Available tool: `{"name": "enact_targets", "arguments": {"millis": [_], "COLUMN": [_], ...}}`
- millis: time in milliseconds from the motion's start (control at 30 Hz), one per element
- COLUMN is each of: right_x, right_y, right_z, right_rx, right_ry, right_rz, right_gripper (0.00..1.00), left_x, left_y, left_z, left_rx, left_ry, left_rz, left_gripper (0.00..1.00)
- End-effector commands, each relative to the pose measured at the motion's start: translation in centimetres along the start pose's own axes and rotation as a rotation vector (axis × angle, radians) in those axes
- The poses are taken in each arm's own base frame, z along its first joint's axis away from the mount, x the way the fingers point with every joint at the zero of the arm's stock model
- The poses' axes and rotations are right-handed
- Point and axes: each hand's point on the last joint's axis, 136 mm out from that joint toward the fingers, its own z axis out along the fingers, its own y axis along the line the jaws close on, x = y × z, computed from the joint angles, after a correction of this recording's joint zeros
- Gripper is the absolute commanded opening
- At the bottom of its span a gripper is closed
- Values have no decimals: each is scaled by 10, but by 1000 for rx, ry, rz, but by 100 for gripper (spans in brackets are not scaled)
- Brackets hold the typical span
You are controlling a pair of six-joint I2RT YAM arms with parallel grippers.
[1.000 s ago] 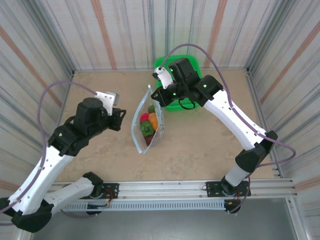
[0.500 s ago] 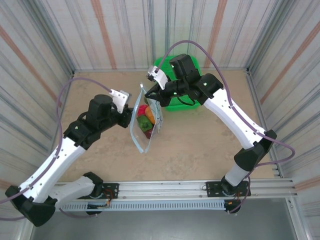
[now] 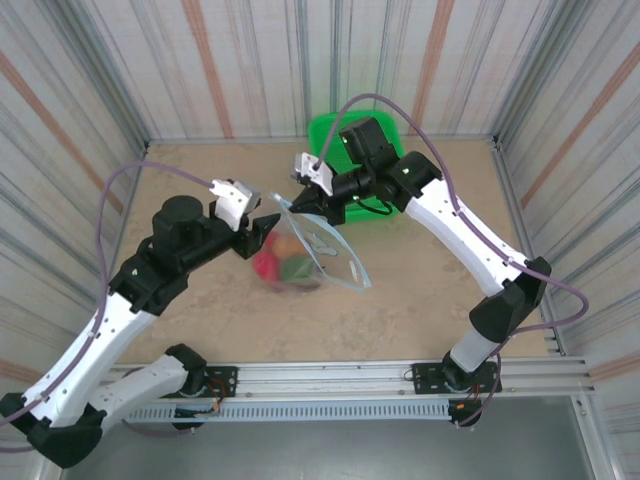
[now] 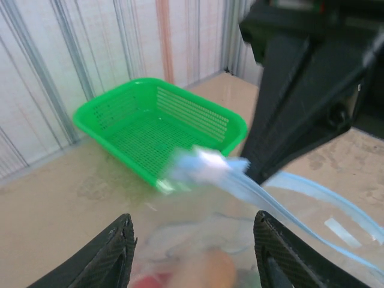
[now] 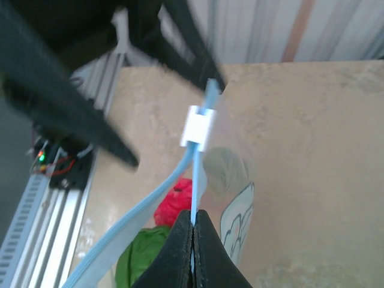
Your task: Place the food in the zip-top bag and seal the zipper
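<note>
The clear zip-top bag (image 3: 328, 252) hangs tilted at mid-table, with red, green and orange food (image 3: 282, 268) bunched in its lower left end. My right gripper (image 3: 292, 200) is shut on the pale blue zipper (image 5: 193, 180) just below its white slider (image 5: 198, 127); red food (image 5: 175, 204) and green food (image 5: 144, 258) show under the strip. My left gripper (image 3: 268, 228) is open right beside the bag's left end, near the slider (image 4: 207, 165). Blurred food (image 4: 231, 270) lies inside the bag (image 4: 198, 222) between its fingers (image 4: 114, 255).
The green mesh basket (image 3: 325, 130) stands at the back wall behind my right arm; the left wrist view shows the basket (image 4: 150, 120) empty. Corrugated walls close in three sides. A metal rail (image 3: 330, 380) runs along the near edge.
The left gripper opened wider and closed in on the bag's left end. The right gripper drew the zipper end left and the bag swung from upright to spread out rightward, food sliding lower left.
</note>
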Motion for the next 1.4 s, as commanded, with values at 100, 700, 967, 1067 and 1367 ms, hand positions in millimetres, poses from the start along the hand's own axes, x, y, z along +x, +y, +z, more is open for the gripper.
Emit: {"name": "enact_targets", "arguments": {"millis": [100, 700, 967, 1067, 1367], "right_x": [-7, 0, 3, 3, 8], "right_y": [40, 64, 65, 66, 56], "right_z": [-15, -17, -19, -18, -23], "right_rx": [-166, -270, -269, -273, -247], "right_ry": [-143, -193, -196, -200, -219], "right_rz": [-225, -216, -216, -216, -194], "right_gripper": [0, 0, 0, 0, 0], "left_x": [18, 12, 18, 15, 9], "left_y": [-1, -37, -37, -41, -37], "left_z": [3, 10, 20, 25, 33], "left_rx": [-4, 199, 266, 342, 457], "left_ry": [-25, -105, -131, -134, -209], "left_rz": [116, 240, 233, 200, 146], "left_gripper": [57, 57, 53, 52, 18]}}
